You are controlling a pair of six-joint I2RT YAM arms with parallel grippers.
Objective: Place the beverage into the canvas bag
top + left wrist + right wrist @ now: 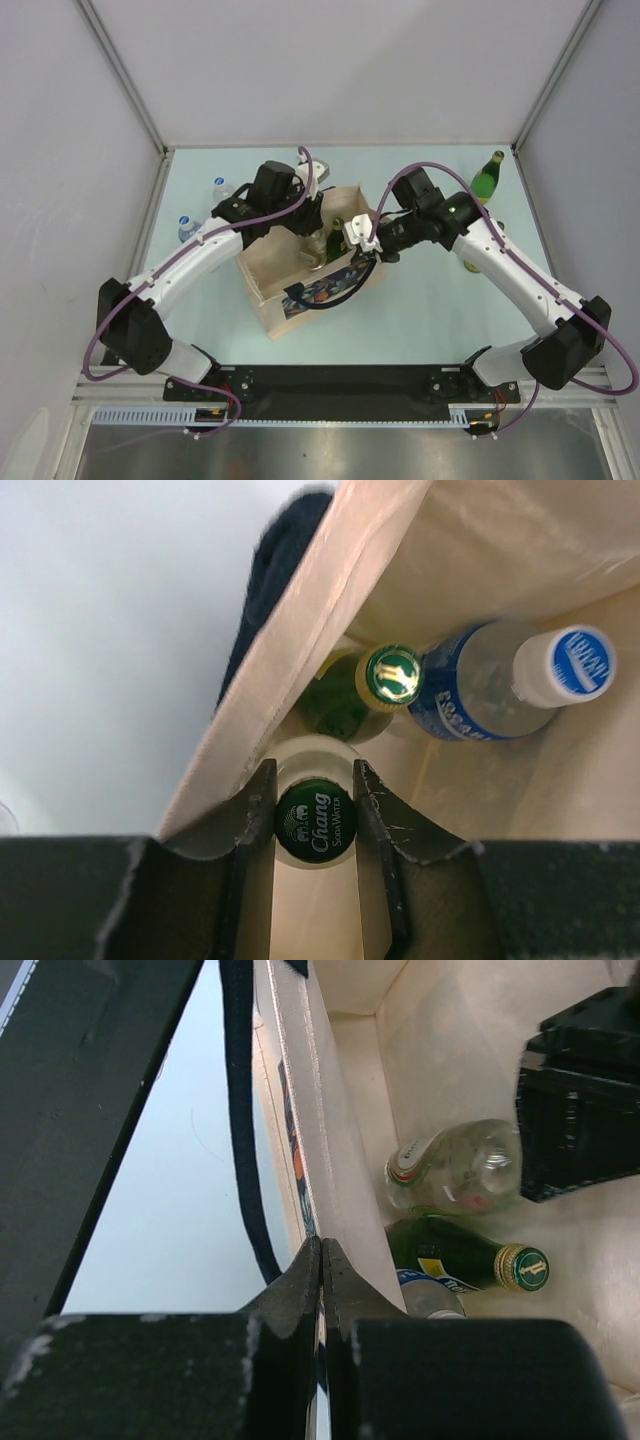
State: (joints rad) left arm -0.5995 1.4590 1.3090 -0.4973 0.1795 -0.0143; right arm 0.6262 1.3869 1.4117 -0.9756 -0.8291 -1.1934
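1. Only partly can the left gripper (313, 772) be read. In its wrist view the fingers stand somewhat apart with the green cap of the Chang soda water bottle (315, 822) filling the gap, but whether they press on it cannot be told.
2. That bottle's body is mostly hidden beneath its own cap and the fingers. It is seen inside the canvas bag (262, 285), close to one wall.
3. The right gripper (321, 1252) is closed on the bag's rim, with a navy handle (240, 1130) hanging just outside it. This pinch is shown by the right wrist view alone.
4. Two more bottles are seen in the bag, just beside each other: a green bottle with a gold cap (392, 676) and a water bottle with a white-and-blue cap (480, 685). The latter's cap is cut off by the fingers in the right wrist view.
5. From above, the bag is seen mid-way across the table (430, 300) between the arms, its printed side (318, 290) towards the bases. Its contents are largely masked there by both grippers.
6. Outside the bag, a green bottle (487, 178) at far right and small water bottles (222, 189) at far left are shown only from above.
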